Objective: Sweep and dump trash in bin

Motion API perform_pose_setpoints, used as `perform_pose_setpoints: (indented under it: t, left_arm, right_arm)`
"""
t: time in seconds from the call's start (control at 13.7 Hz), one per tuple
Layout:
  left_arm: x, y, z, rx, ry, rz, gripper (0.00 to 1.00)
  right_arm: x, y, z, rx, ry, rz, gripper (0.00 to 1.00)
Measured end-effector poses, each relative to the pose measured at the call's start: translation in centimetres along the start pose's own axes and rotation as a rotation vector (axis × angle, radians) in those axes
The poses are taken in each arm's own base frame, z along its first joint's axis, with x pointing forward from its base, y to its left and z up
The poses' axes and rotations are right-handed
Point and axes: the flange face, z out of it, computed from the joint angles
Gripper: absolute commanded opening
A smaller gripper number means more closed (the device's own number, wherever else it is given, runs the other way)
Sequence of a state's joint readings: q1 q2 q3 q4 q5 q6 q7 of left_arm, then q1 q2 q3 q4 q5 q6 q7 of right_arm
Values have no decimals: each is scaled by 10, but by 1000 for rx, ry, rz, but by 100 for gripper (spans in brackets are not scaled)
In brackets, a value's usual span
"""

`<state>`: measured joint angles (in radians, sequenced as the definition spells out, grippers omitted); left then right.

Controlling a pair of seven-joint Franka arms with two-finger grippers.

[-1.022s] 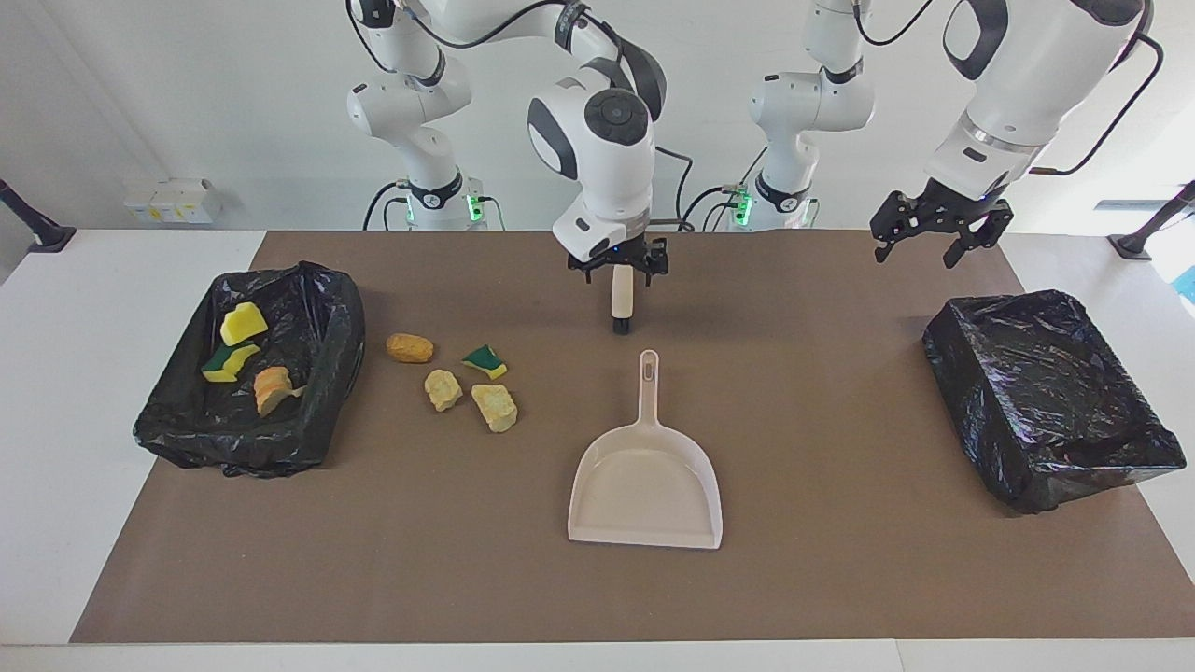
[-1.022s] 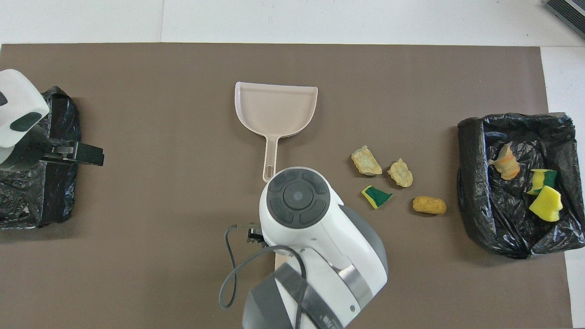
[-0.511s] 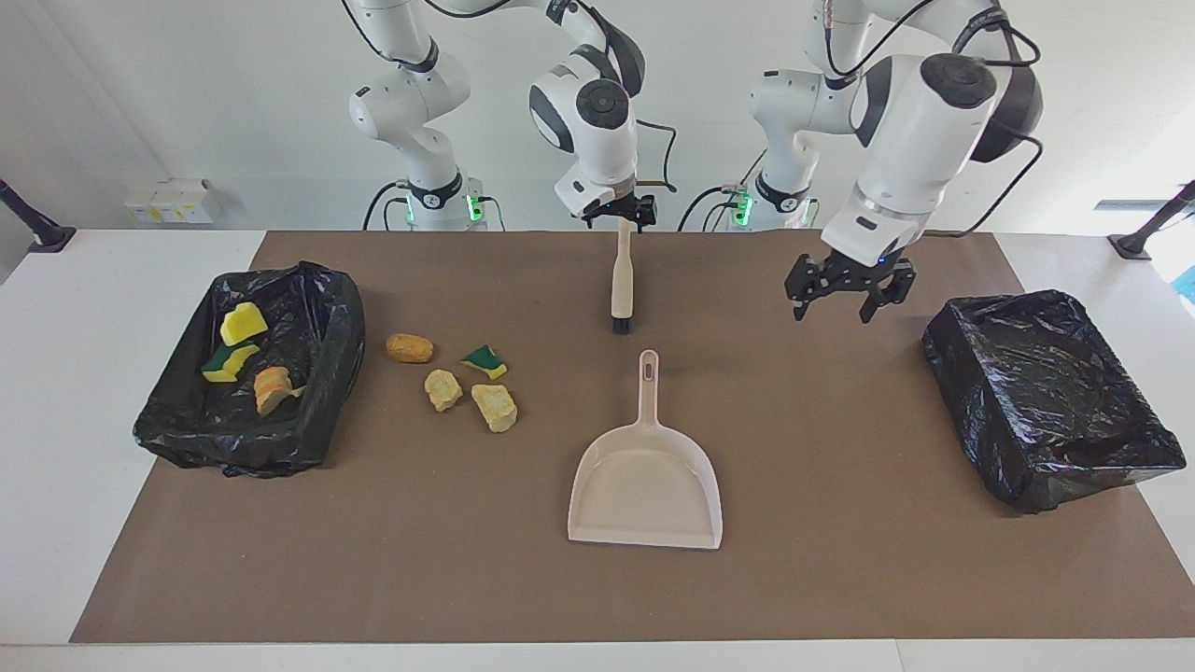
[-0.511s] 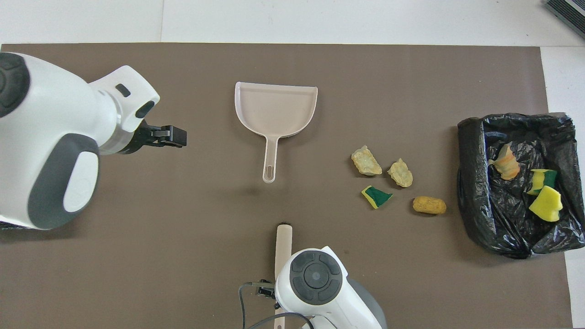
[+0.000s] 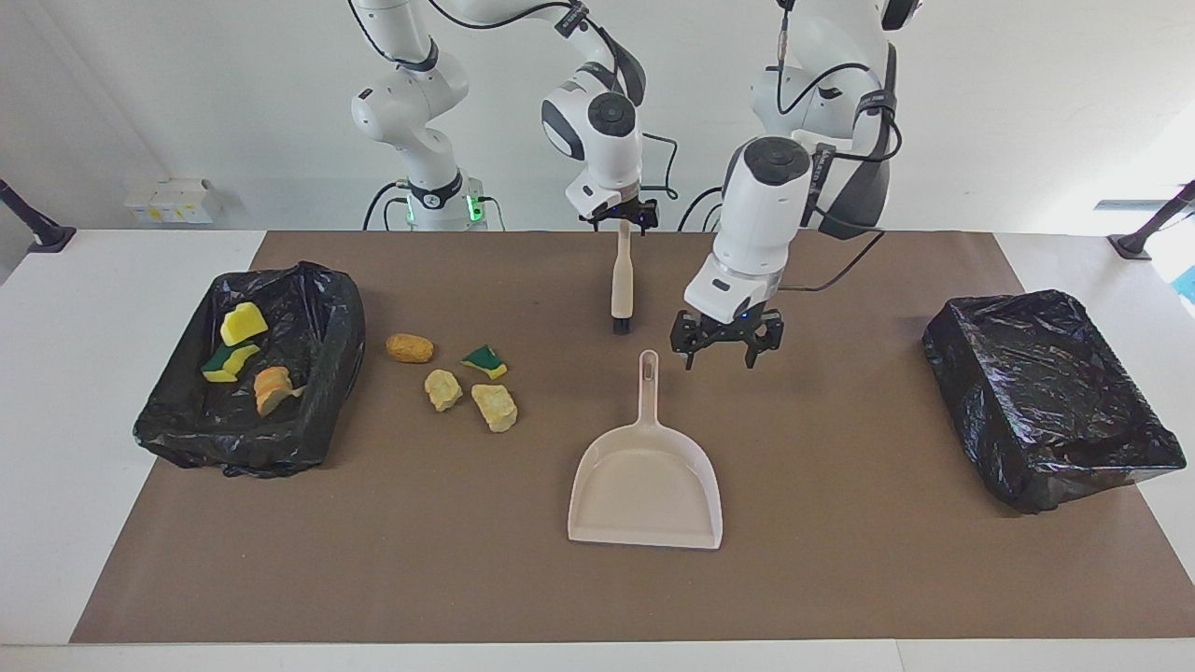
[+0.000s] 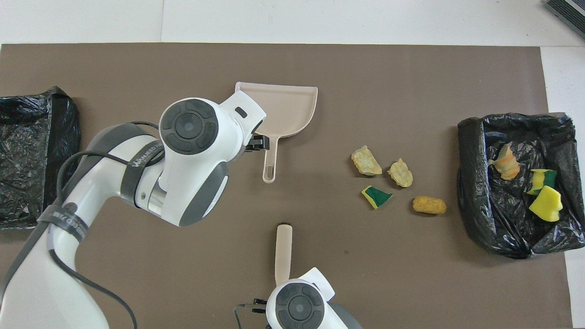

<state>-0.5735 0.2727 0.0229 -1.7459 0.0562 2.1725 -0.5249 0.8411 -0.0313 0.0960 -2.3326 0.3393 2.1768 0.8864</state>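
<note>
On the brown mat (image 5: pixel 840 560), four bits of trash (image 5: pixel 453 373) lie loose in a cluster beside the bin (image 5: pixel 168 439) at the right arm's end of the table, and three more (image 5: pixel 245 359) sit inside that bin's black liner; all are well apart from both grippers. Right gripper (image 5: pixel 624 222) is over the robots' edge of the mat, at the top of the brush (image 5: pixel 621 289); its fingers are open, not clamping the handle. Brush runs straight away from the robots, black bristles toward the dustpan (image 5: pixel 646 485). Left gripper (image 5: pixel 718 356) hangs with its fingers (image 5: pixel 690 358) apart just beside the dustpan handle, not touching it. Dustpan handle points toward the robots, its mouth away. Between trash and left gripper stands that handle. A second black-lined bin (image 5: pixel 1046 401) sits at the left arm's end.
</note>
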Motion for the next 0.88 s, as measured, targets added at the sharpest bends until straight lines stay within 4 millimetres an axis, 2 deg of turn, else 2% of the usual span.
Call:
perform_pose_setpoints:
  t: [0.15,0.22,0.29,0.37,0.44,0.73,0.88]
  left_arm:
    - [-12,25,22,-6,4,33,100]
    - [-18,33,32,-10,5,46,100]
    - [-24,39,40,-12,4,55,100]
    - [-28,40,46,-13,3,60,100]
    - [-30,42,52,-12,1,63,100]
    - [-42,62,92,18,28,53,100]
    - [-40,61,92,22,34,47,100]
  right_arm:
    - [0,-1,1,4,4,-2,76]
    - [1,-2,0,15,13,-1,69]
    - [2,-2,1,26,24,0,48]
    - [3,-1,3,34,33,2,9]
    - [4,-1,4,38,38,3,0]
    - [4,0,5,39,39,4,0]
    - [6,-3,0,42,37,5,0]
